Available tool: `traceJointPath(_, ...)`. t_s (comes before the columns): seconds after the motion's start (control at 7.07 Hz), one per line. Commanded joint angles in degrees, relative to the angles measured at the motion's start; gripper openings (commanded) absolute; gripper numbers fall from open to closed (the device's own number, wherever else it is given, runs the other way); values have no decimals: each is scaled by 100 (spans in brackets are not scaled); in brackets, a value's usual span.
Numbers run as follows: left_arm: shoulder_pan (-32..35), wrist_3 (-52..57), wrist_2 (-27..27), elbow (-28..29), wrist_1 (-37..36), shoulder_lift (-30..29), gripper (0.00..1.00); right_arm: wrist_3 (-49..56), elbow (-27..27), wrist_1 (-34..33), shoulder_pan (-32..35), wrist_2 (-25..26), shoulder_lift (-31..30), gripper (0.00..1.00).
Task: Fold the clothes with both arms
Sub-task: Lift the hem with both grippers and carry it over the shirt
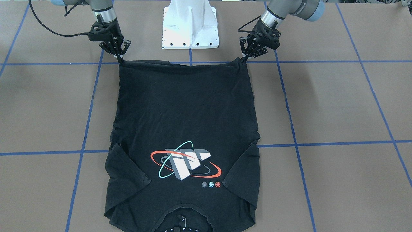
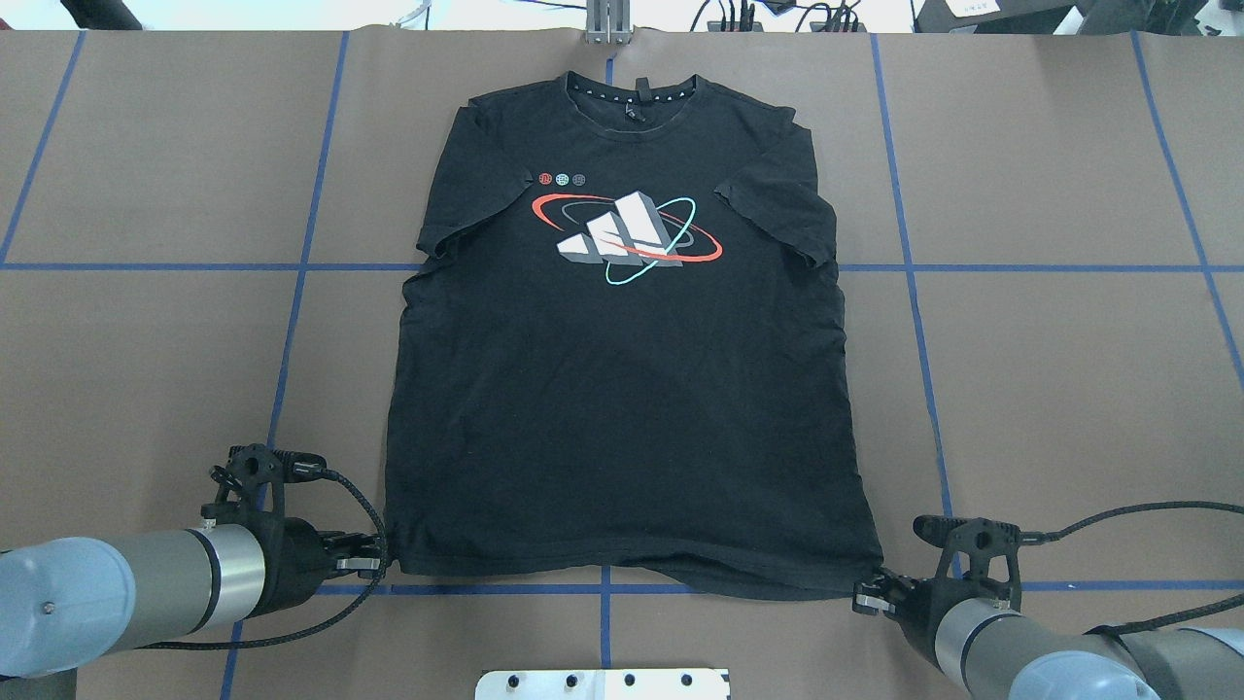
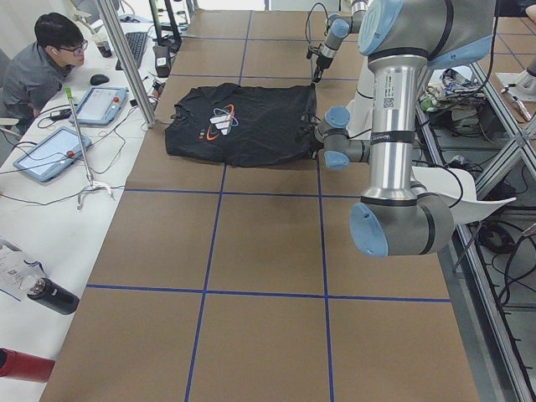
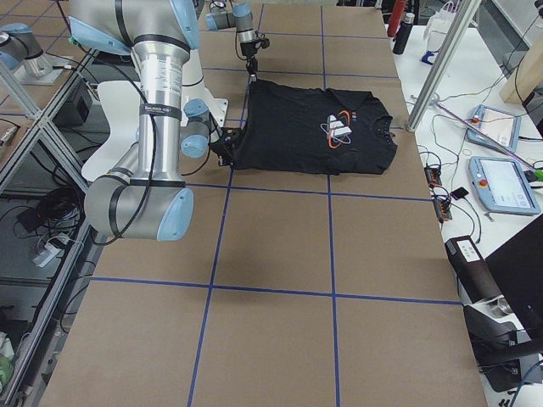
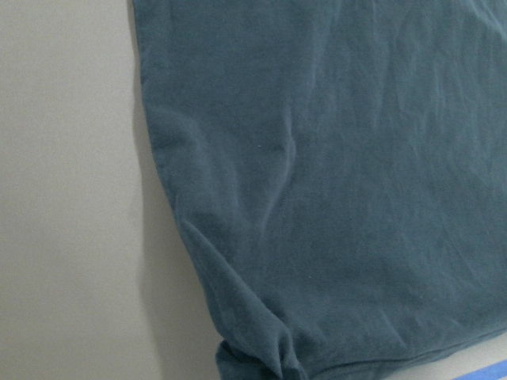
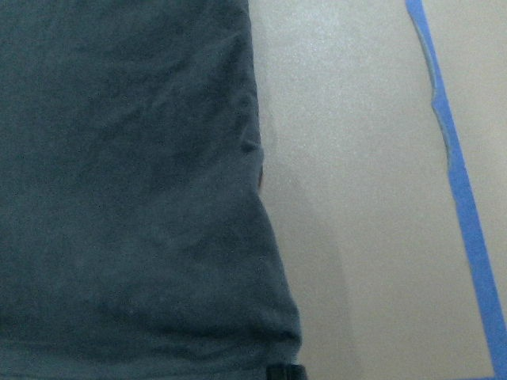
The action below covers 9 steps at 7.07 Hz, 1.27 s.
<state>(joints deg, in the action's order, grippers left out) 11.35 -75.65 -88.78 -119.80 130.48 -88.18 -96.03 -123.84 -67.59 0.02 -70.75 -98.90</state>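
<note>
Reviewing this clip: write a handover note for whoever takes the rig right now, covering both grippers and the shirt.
Left gripper: fingers look closed on the T-shirt hem corner on its side.
Right gripper: the same on the other hem corner.
T-shirt: flat on the table, print up, collar on the side away from the robot.
Done: shirt spread out, both hem corners pinched.
Left: no fold made yet; probably carry the hem toward the collar, then the remaining folds.

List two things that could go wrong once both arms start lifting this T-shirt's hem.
1. The left end effector and right end effector seem to pinch only the very hem corners of the T-shirt, so fabric might slip free.
2. The hem ripples between them; an uneven lift could skew the fold.
</note>
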Motion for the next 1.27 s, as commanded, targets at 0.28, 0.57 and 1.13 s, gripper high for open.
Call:
traceJointPath(0.28, 847, 682, -1312, -1500, -2275, -451, 0, 285, -1428, -438, 1331, -1306, -86, 0)
traceJointPath(0.57, 1447, 1619, -2208, -2019, -3384, -961, 0, 828, -2176, -753, 1947, -3057, -86, 0)
traceJointPath(1.13, 845, 1624, -2521, -3056, -3450, -254, 0, 919, -2864, -782, 615, -3341, -209, 0)
